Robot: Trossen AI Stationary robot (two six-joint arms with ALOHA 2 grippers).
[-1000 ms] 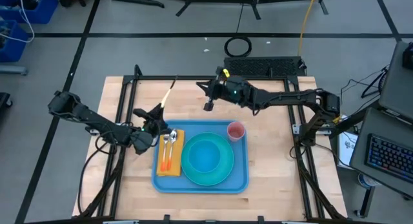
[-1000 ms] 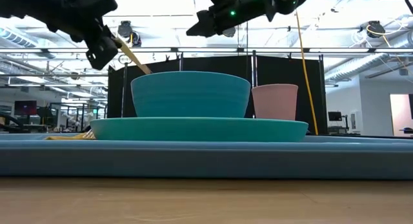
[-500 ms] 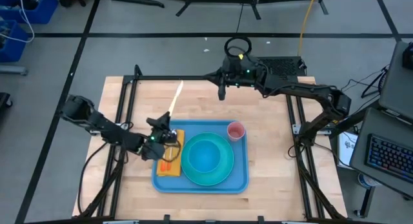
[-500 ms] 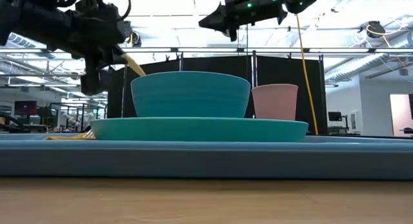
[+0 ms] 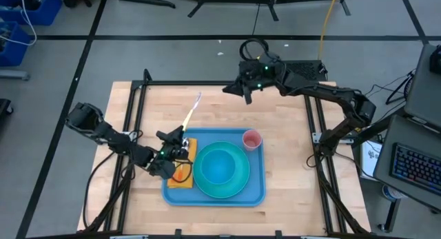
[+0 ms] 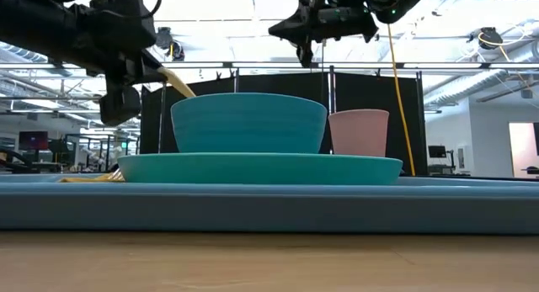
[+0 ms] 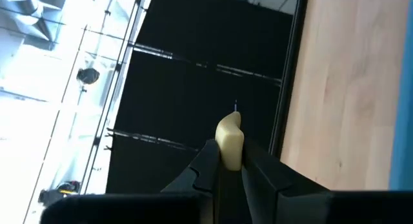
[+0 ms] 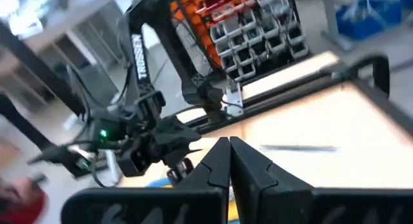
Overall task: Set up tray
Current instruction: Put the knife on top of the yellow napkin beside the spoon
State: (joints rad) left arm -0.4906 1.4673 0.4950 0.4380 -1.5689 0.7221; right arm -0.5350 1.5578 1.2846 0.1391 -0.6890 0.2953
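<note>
Here the left end effector (image 5: 173, 144) hangs over the far-left corner of the light-blue tray (image 5: 256, 195), clenched on a pale yellow utensil (image 5: 191, 113) whose handle slants up and away from it toward the far side of the counter (image 5: 289, 129). In the left wrist view the two dark fingers (image 7: 205, 163) pinch that yellowish handle (image 7: 230, 141) between them. Just below the left end effector lies an orange napkin (image 5: 180, 177) on the tray. Beside it, toward the right arm, a teal bowl (image 5: 219, 163) sits on a teal plate (image 5: 234, 186), and a pink cup (image 5: 251, 140) stands at the tray's far corner. The right end effector (image 5: 247, 94) is raised above the far edge of the counter, well apart from the tray, its fingers (image 8: 219, 161) pressed together, grasping nothing.
</note>
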